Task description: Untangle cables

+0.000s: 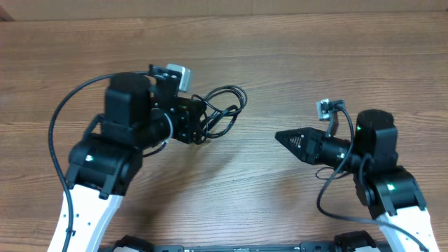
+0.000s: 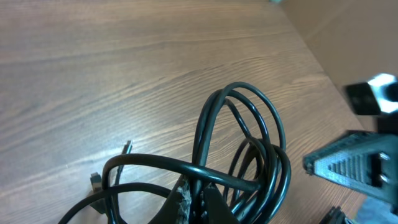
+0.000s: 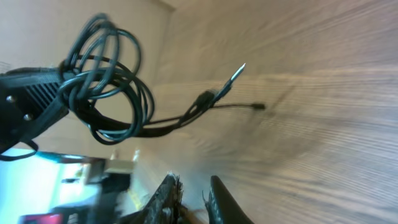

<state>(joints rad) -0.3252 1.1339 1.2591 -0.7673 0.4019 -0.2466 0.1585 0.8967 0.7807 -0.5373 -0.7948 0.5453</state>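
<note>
Tangled cables held at the middle of a bare wooden bench

The left end effector (image 1: pixel 201 126) is clamped tight on a knot of thin black cables (image 1: pixel 225 105). The loops fan out from its tip toward the far side and the right, and two loose ends with small plug tips (image 2: pixel 127 147) hang above the wood just to its left in the wrist view. The right end effector (image 1: pixel 281 137) sits well off to the right of the left one, pointing at it, fingers only slightly parted and holding nothing. The bench (image 1: pixel 280 49) is brown wood with long grain running side to side. Past its edge is a plain pale surface (image 2: pixel 348 37), too blurred to make out.
</note>
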